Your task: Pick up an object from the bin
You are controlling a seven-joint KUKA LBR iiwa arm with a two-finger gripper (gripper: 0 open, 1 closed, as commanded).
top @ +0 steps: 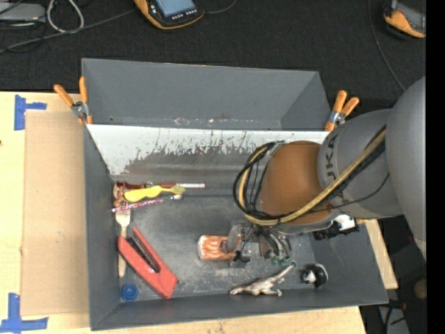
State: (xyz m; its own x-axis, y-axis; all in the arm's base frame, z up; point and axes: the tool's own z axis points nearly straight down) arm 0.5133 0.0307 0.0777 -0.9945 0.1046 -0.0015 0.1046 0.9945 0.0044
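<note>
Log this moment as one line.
gripper: low in bin, at view-right end of orange cylinder | nearby: grey toy lizard, toward near wall | grasp: unconfirmed

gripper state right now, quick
gripper: cannot tell if open or shut; it is right against the orange cylinder.

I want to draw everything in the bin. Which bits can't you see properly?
Camera view:
- Right end of the orange-brown thing: hidden behind the gripper.
- Right part of the bin floor: under the arm's orange cover.
- The black-and-white thing by the right wall: too small to name.
- The blue thing in the near-left corner: too small to name.
</note>
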